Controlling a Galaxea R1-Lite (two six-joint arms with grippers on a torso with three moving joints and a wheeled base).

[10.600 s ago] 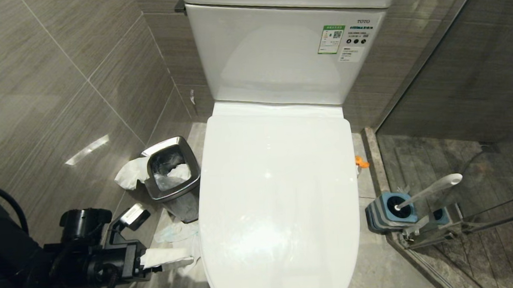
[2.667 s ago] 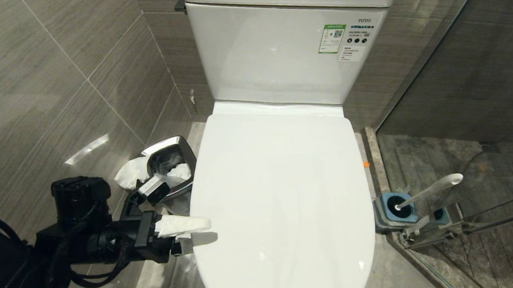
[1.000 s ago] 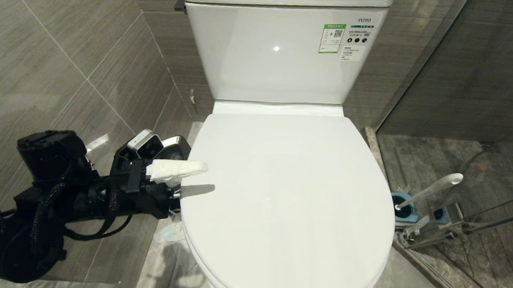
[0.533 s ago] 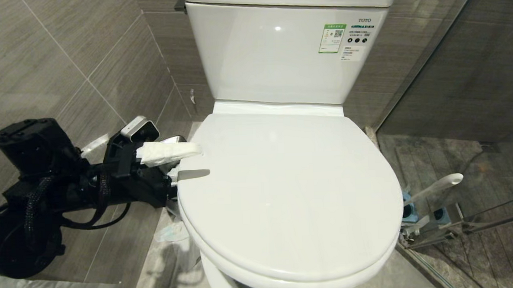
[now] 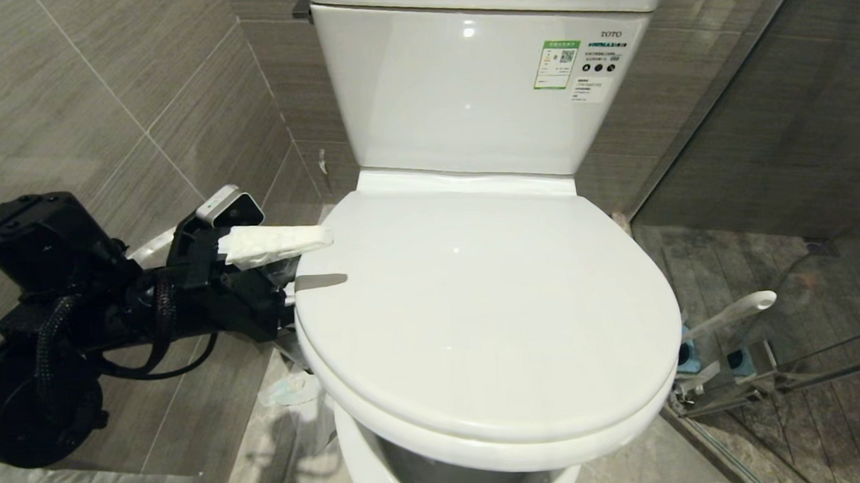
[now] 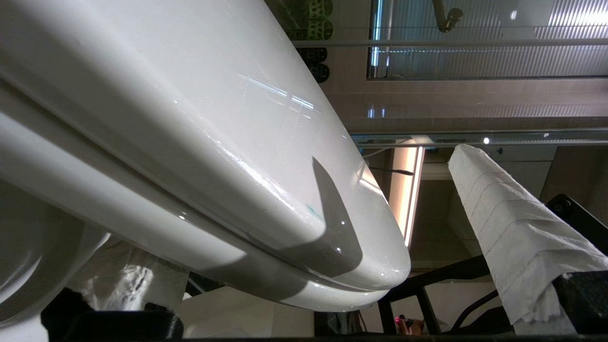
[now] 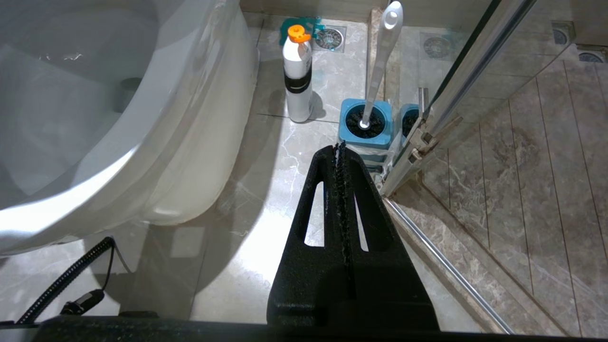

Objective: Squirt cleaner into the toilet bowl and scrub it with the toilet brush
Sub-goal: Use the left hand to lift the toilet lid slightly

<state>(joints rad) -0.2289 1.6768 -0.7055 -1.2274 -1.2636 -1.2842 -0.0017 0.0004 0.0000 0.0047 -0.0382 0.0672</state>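
One hand is at work: the left hand (image 5: 308, 265) sits at the left edge of the toilet lid (image 5: 476, 305), fingers spread wide, the paper-wrapped upper finger (image 5: 274, 242) above the lid's surface and the lower one under its edge, not clamped on it. Compared with half a second ago, the lid's front has risen further off the toilet bowl (image 5: 426, 481), the dark gap beneath it is wider, and the hand stands higher; ten seconds back the lid lay flat and the hand was low beside the steel bin. Right hand (image 7: 341, 156) is pressed shut, empty, above the floor to the bowl's right. Toilet brush (image 7: 380, 61) stands in its blue holder (image 7: 365, 124) by the glass door (image 7: 475, 71), with the cleaner bottle (image 7: 297, 76) just beside it.
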